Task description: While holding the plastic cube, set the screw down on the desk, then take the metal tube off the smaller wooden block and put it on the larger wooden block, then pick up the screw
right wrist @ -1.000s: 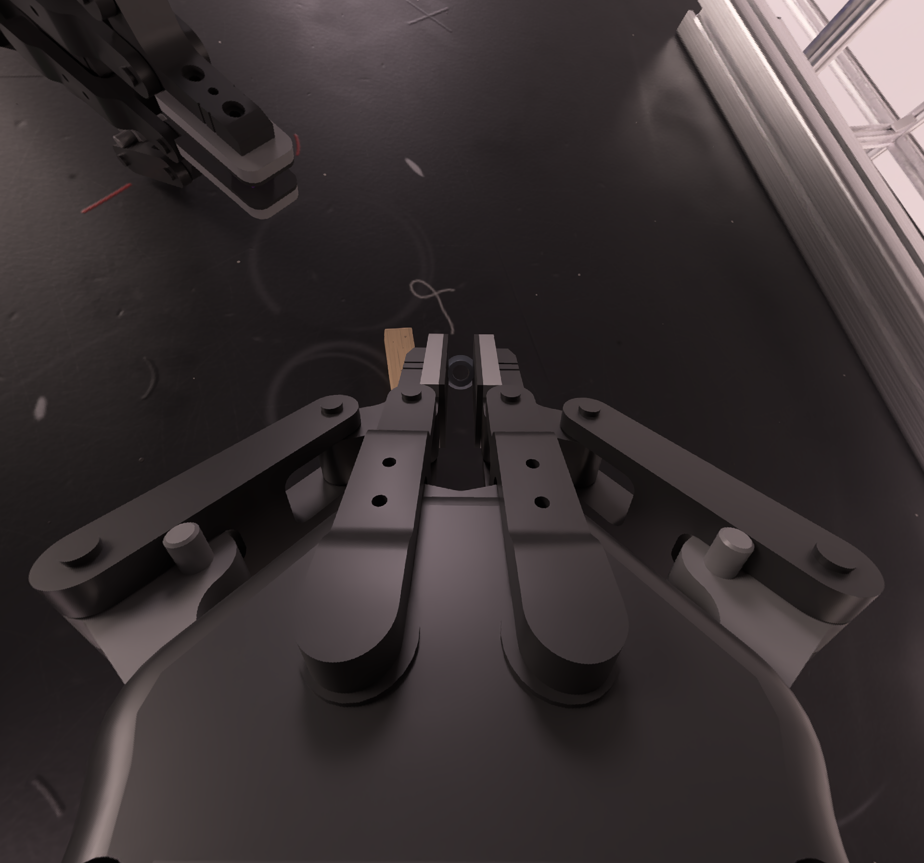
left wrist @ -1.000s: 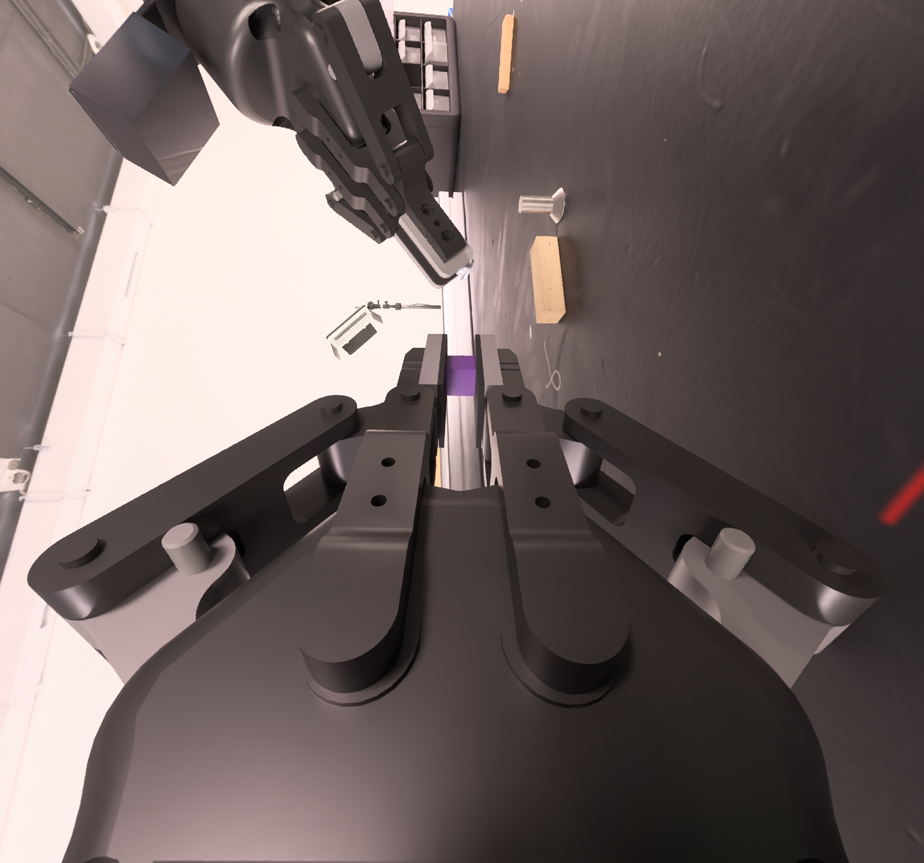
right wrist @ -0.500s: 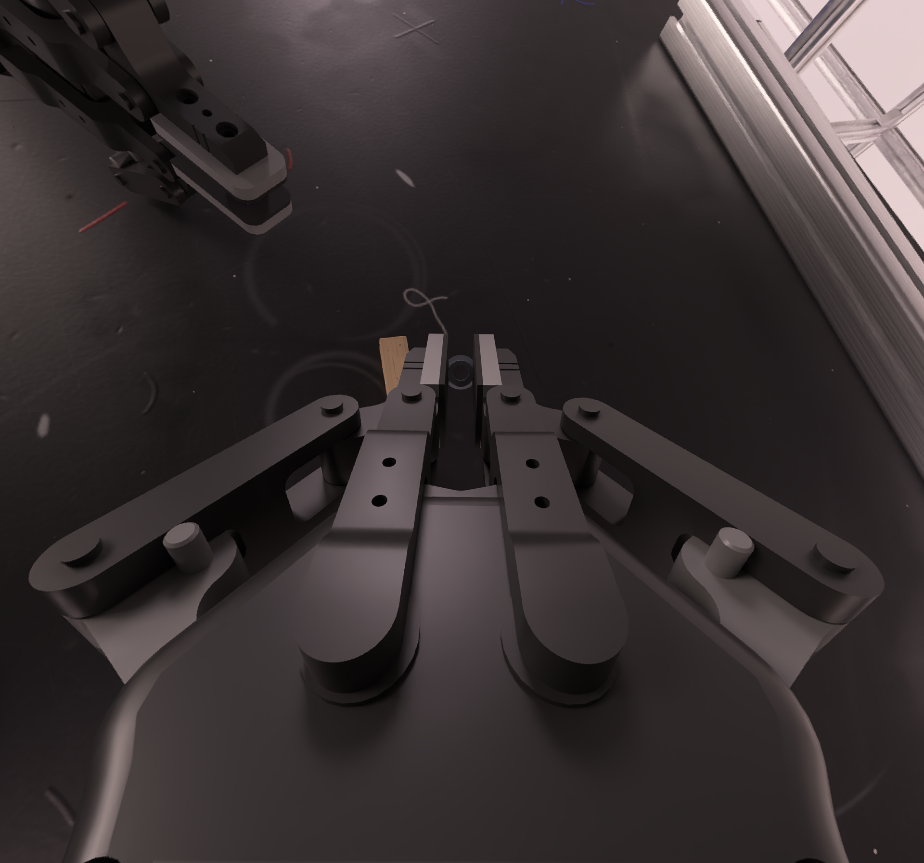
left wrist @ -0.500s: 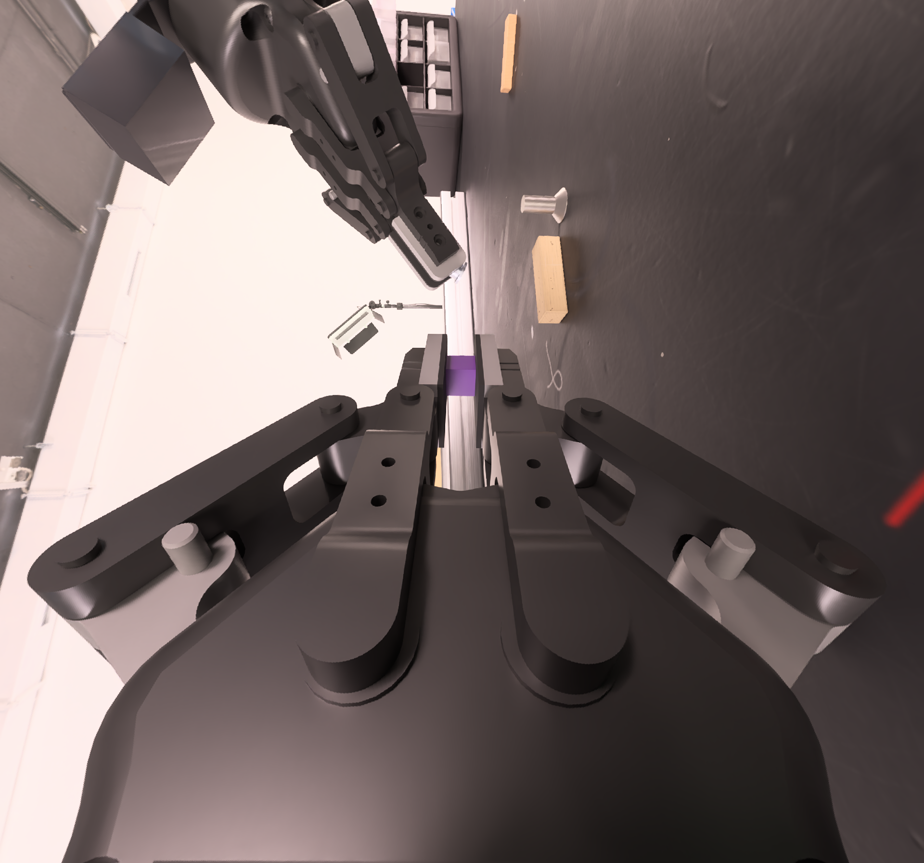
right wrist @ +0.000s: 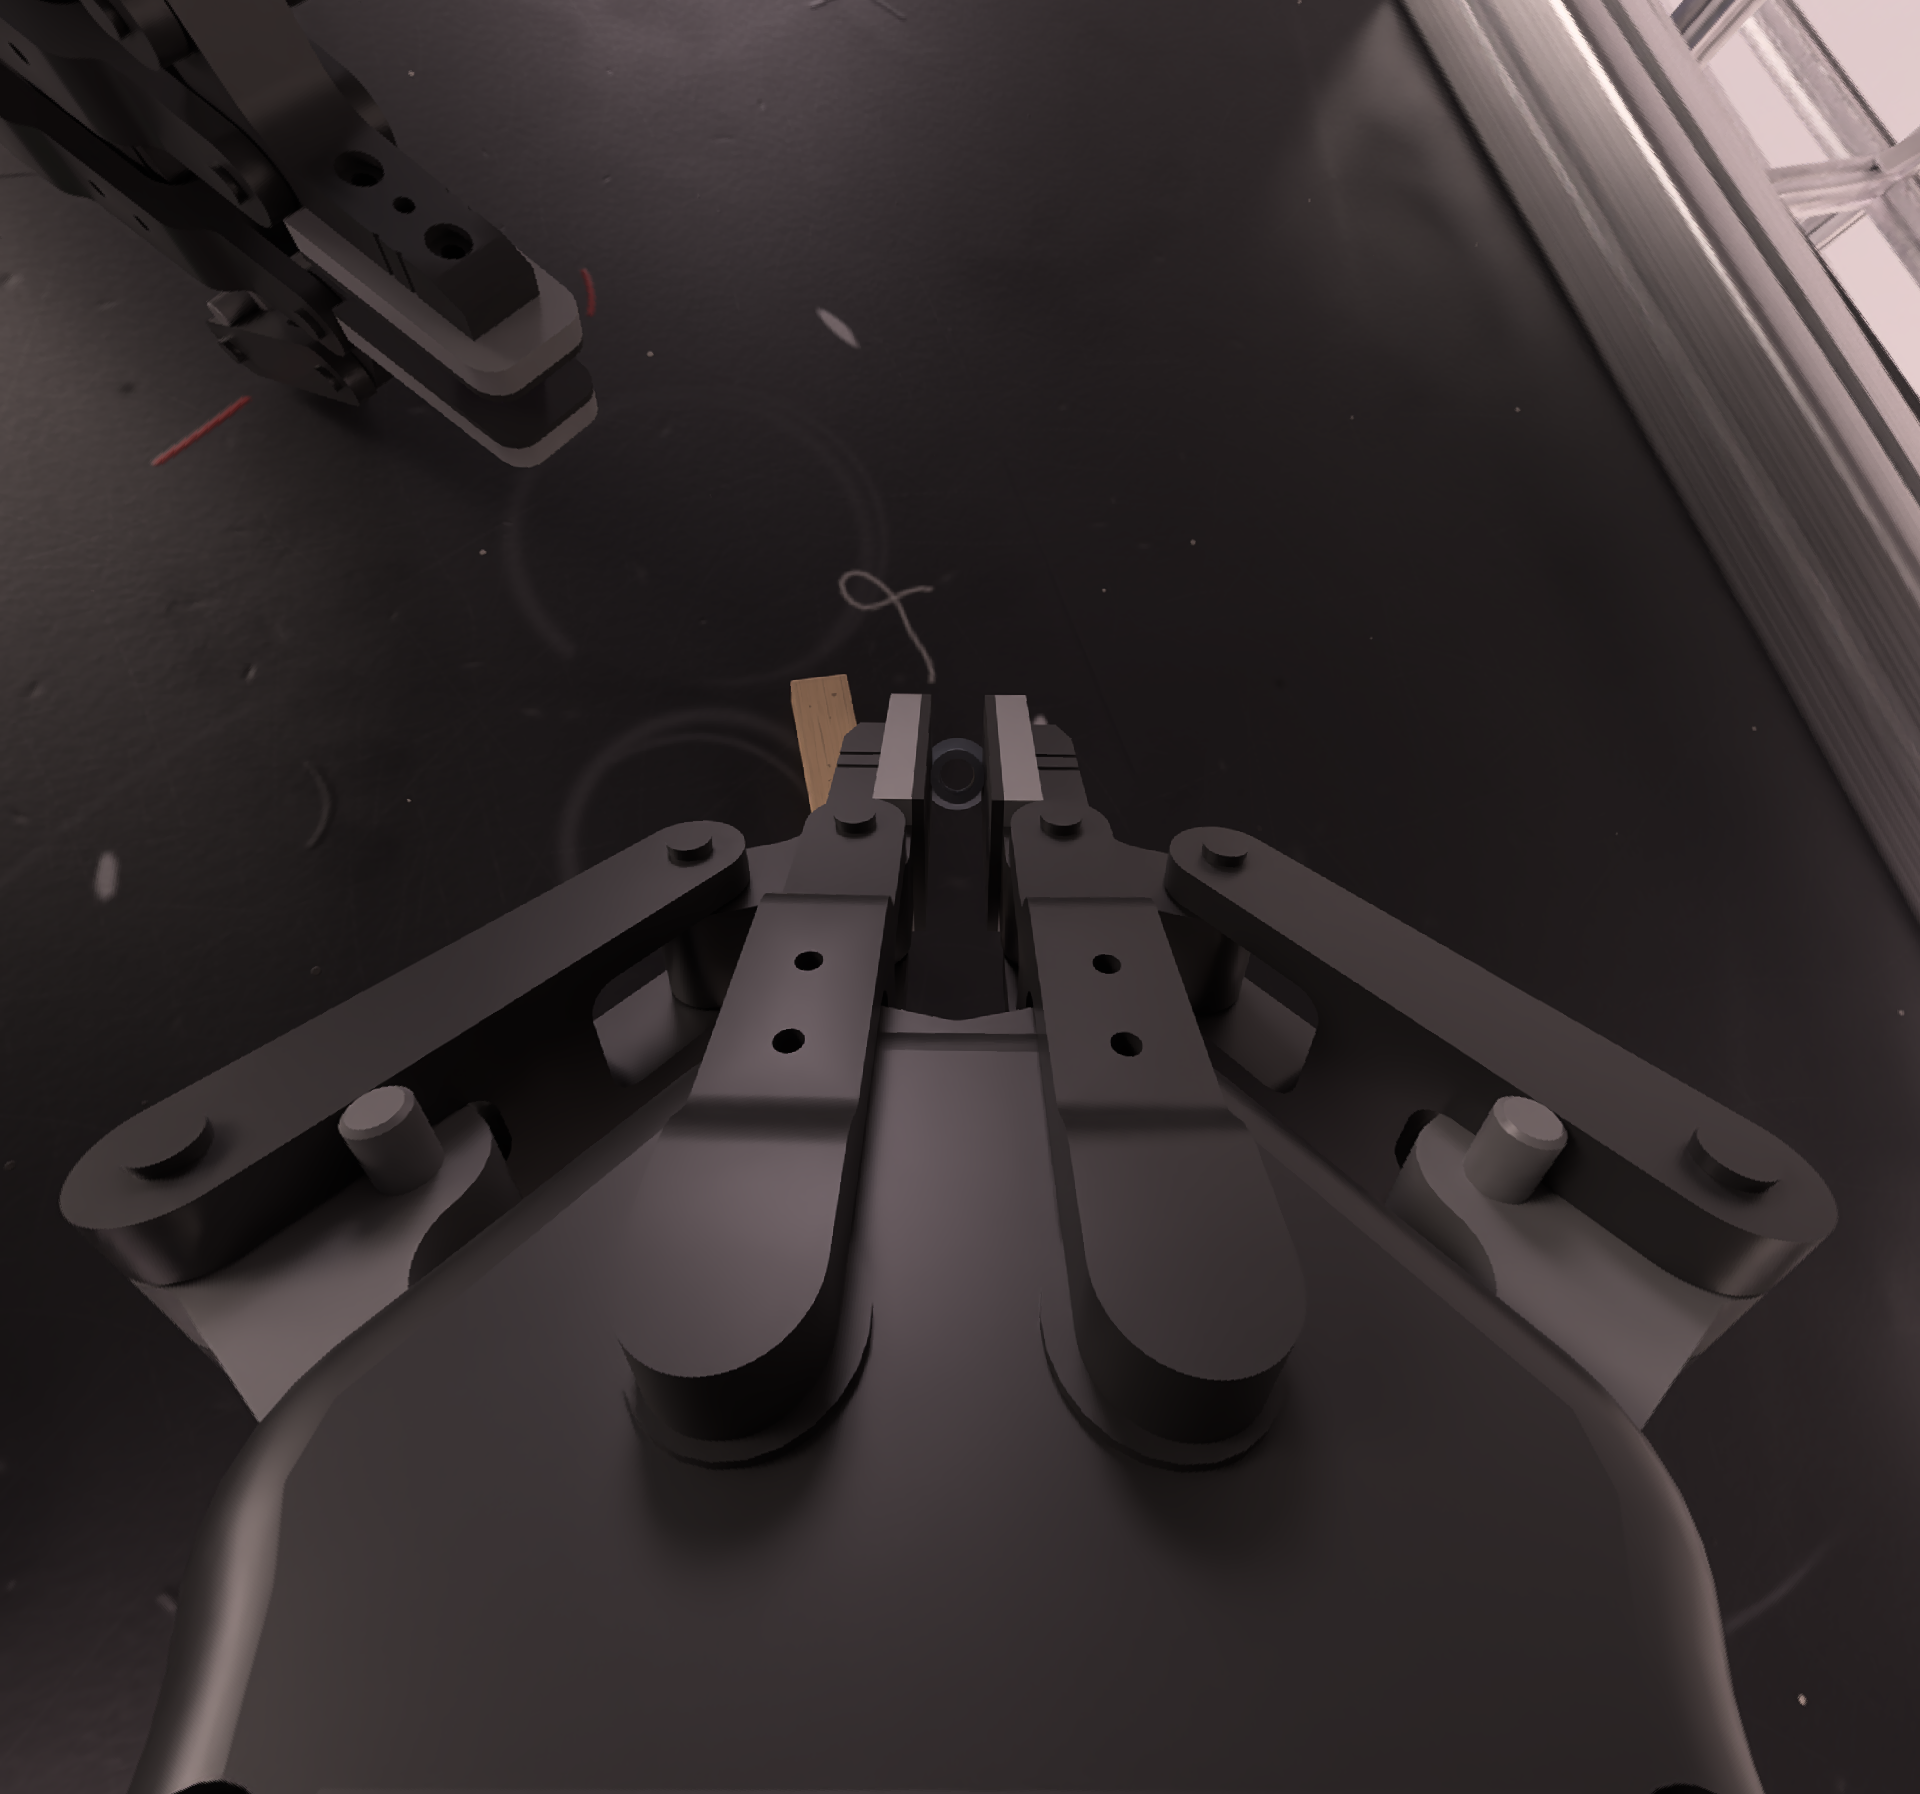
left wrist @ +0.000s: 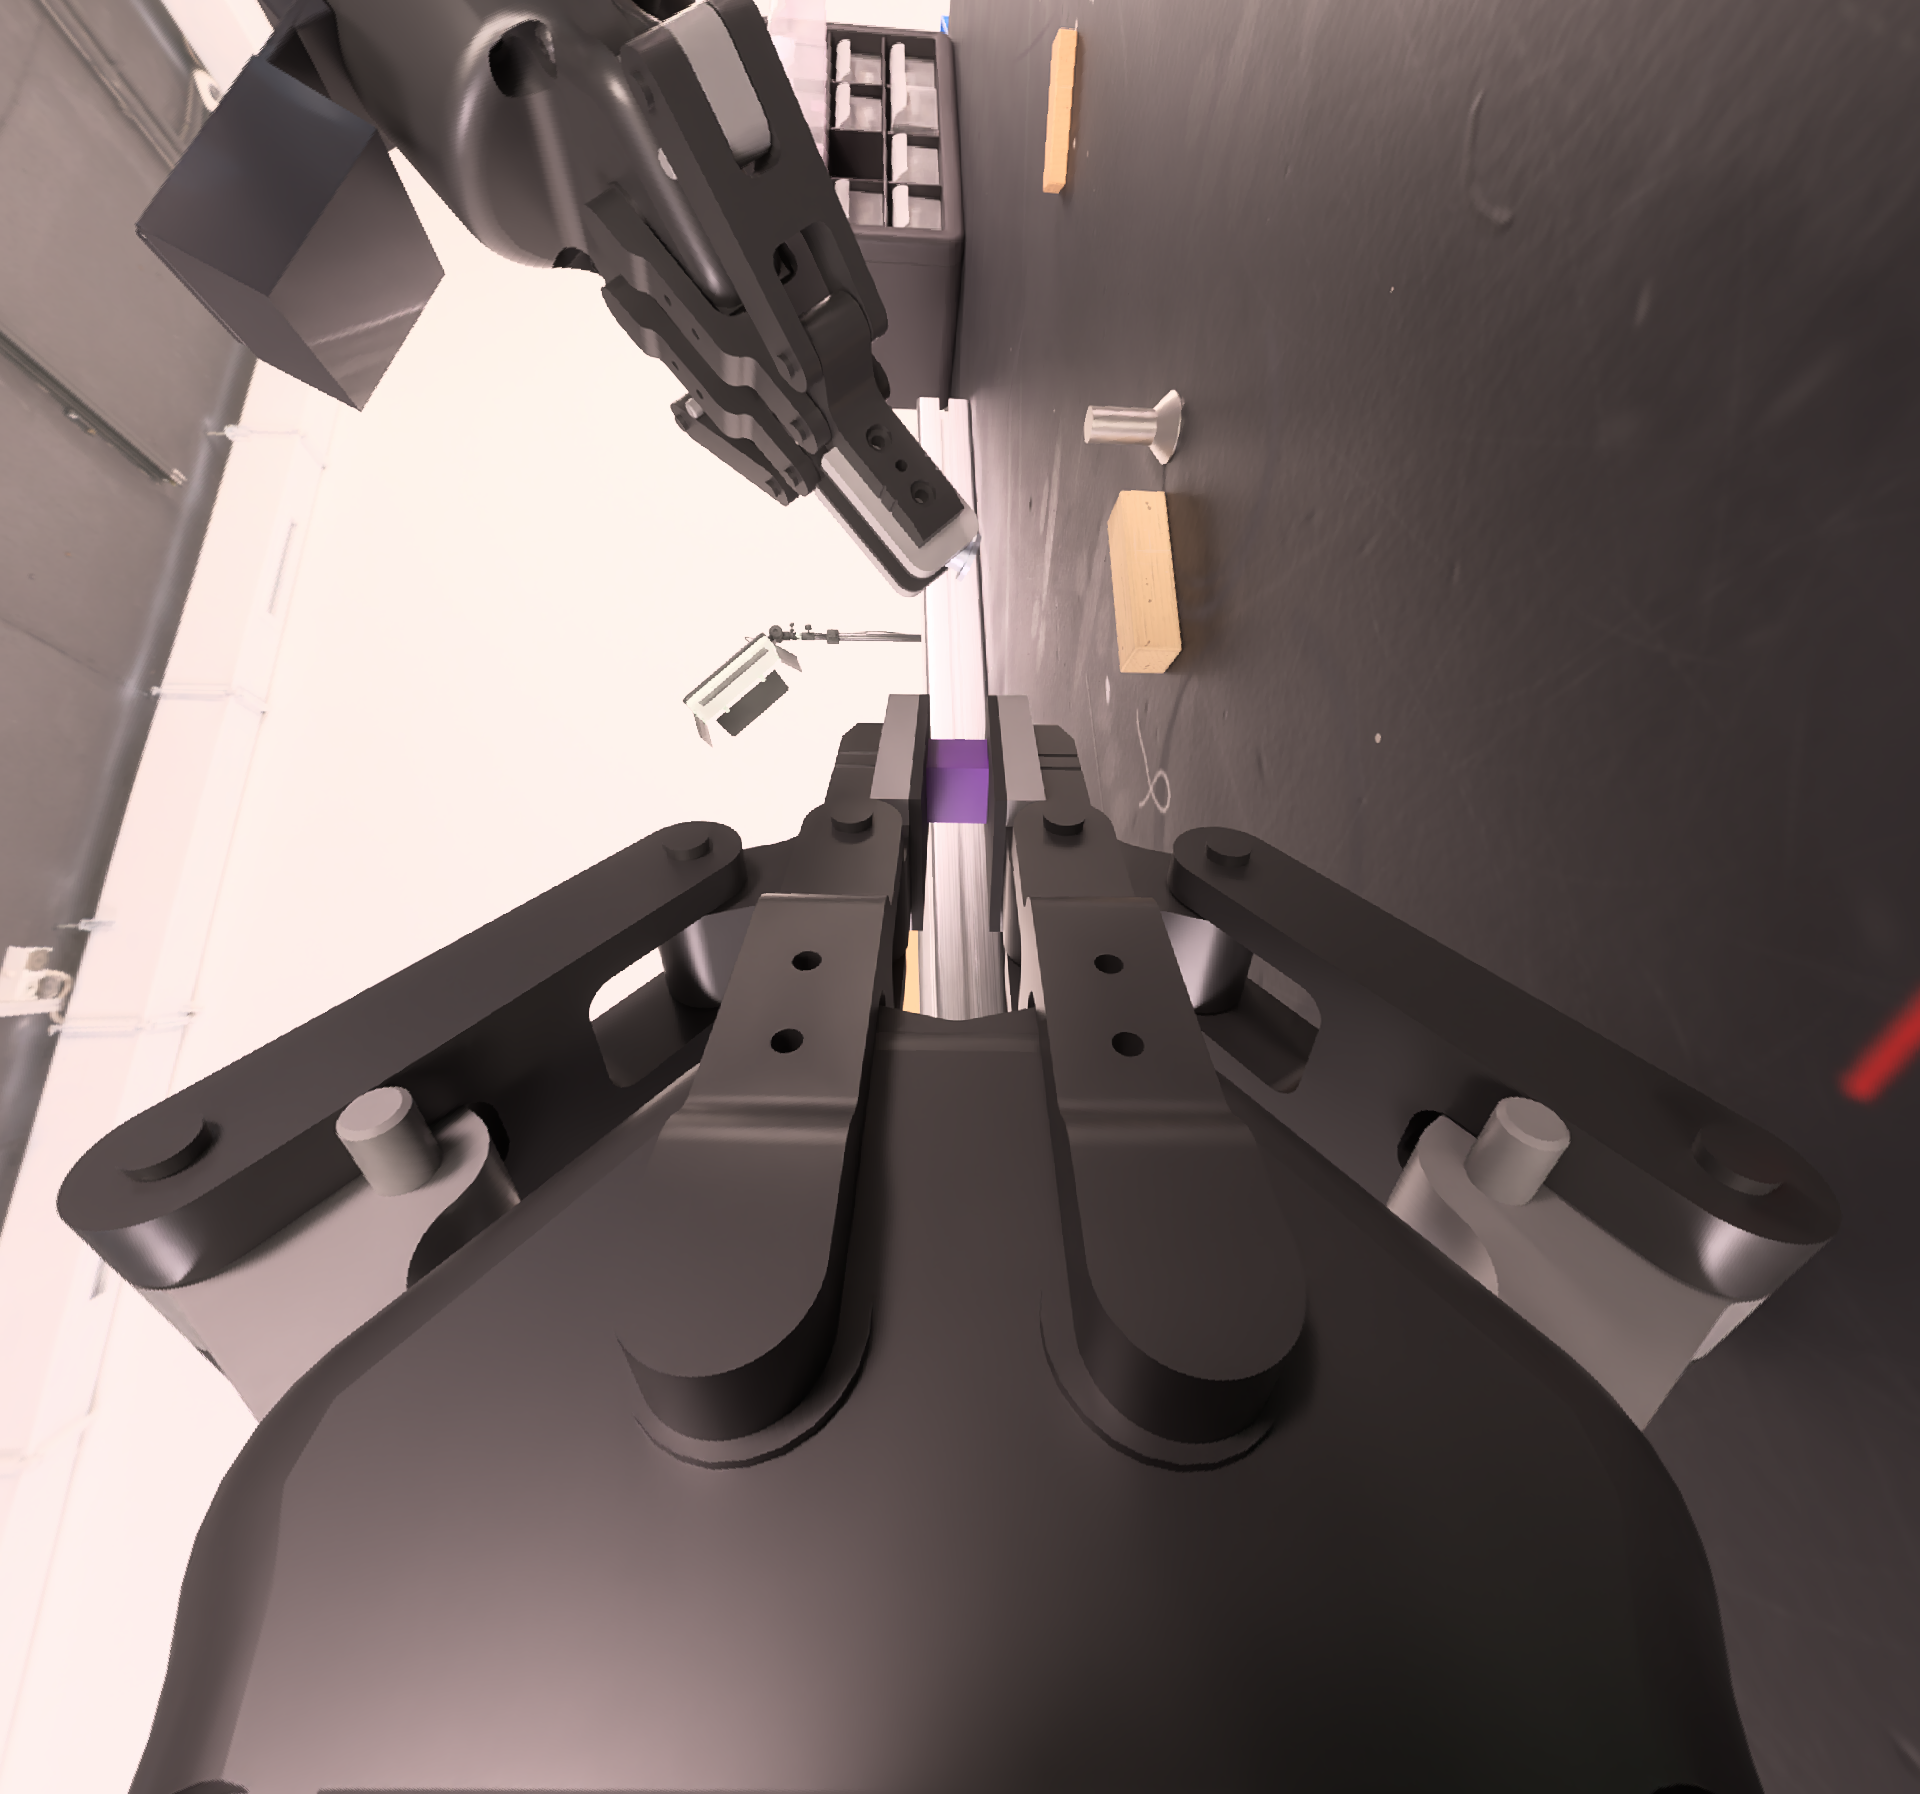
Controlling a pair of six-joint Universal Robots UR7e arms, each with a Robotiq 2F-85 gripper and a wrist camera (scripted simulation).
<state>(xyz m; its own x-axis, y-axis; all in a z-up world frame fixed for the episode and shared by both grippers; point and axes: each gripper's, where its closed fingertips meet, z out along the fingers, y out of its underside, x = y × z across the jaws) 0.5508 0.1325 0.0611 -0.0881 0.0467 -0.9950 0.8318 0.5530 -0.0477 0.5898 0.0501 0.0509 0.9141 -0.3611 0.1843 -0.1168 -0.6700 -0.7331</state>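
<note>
Purple plastic cube (left wrist: 956,780) sits clamped between my left jaws (left wrist: 956,745), held off the dark surface (left wrist: 1558,394). My right jaws (right wrist: 958,745) are clenched on the metal tube (right wrist: 956,774), seen end-on between the pads, with a wooden block (right wrist: 821,736) just to their left below. In the left wrist view the screw (left wrist: 1132,423) lies on the surface just beyond the thicker wooden block (left wrist: 1143,593); a thinner wooden block (left wrist: 1059,108) lies farther off, near a grey compartment box (left wrist: 899,144).
</note>
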